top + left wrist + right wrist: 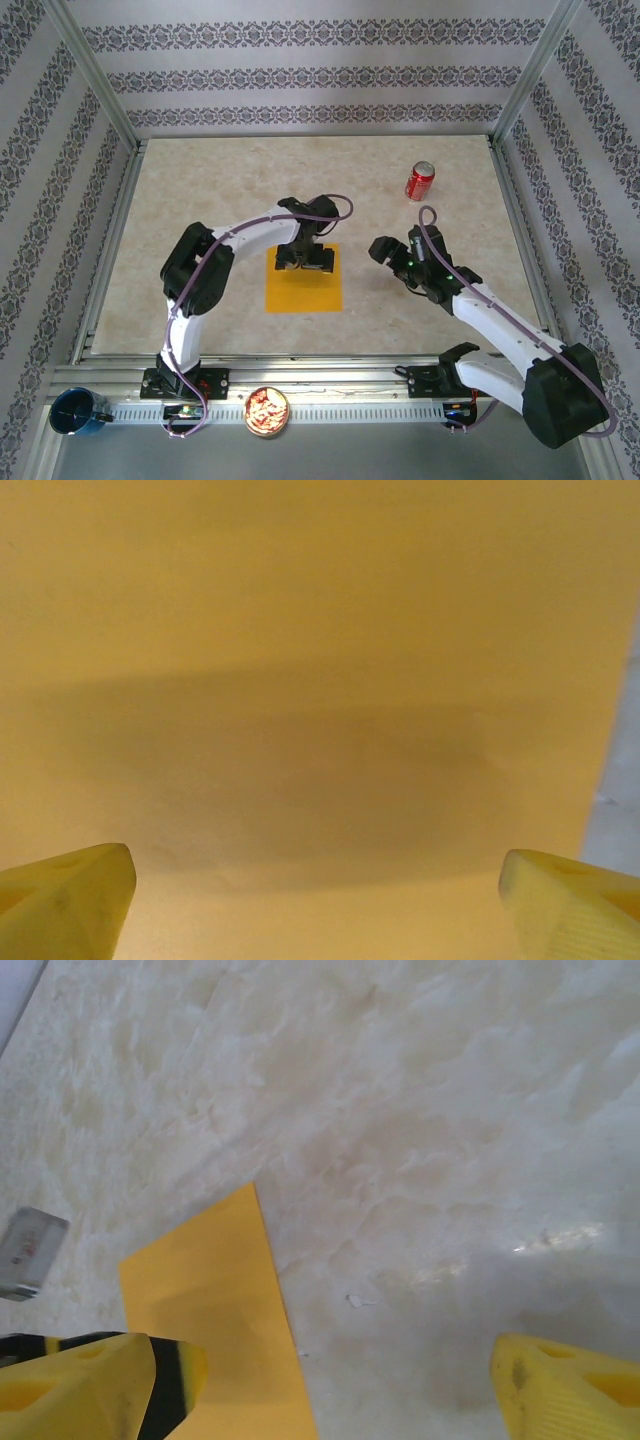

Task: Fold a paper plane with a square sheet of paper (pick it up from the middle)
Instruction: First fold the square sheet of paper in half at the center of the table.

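The left gripper (320, 890) has its two yellow fingers (70, 895) spread wide, with nothing between them. It hangs low over the far part of the square sheet of paper (303, 285), which lies flat on the table (200, 200). The right gripper (340, 1380) is spread wide too, over bare table just beside the paper's right edge. The paper is thin and flat. If the fingers close without pressing down, they may grab nothing. If they press too hard, the paper could crumple or skid away.
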Action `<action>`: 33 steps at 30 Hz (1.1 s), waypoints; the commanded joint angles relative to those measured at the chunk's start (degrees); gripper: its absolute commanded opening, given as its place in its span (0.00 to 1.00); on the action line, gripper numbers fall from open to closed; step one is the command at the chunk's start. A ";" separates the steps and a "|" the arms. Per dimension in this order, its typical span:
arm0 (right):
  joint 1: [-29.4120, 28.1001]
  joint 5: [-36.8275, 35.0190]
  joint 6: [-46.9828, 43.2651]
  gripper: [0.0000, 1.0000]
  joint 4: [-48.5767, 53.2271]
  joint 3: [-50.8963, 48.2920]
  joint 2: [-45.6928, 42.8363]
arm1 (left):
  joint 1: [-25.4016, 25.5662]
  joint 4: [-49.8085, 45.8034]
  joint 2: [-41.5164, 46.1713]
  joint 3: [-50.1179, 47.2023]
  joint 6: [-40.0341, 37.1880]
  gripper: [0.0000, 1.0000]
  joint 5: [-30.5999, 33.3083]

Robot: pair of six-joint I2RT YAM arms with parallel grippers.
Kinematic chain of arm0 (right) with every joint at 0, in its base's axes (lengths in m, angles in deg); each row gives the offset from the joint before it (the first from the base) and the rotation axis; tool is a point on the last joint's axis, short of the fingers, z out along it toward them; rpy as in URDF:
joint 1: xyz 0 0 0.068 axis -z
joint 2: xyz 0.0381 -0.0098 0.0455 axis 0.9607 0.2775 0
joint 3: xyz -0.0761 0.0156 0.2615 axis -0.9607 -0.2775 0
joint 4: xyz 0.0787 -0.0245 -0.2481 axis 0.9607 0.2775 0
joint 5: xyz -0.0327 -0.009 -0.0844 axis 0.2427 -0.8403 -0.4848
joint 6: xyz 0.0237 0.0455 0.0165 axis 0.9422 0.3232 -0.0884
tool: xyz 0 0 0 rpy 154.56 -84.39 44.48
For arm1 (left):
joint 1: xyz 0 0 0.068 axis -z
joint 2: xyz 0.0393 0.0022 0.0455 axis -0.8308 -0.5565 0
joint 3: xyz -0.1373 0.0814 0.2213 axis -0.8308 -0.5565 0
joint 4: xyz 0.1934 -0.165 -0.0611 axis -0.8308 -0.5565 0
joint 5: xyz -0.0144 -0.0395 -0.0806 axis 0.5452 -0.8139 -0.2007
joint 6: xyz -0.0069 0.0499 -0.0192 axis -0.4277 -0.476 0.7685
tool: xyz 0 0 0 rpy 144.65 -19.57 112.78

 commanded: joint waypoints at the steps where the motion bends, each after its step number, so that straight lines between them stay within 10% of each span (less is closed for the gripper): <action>1: 1.10 5.71 -4.81 0.87 -0.89 -1.12 -0.56 | 0.18 -5.37 -0.69 1.01 4.93 0.93 1.99; 33: 0.25 17.98 -11.41 0.98 -3.56 3.36 6.98 | 0.97 -2.45 -2.18 0.90 5.69 0.93 1.01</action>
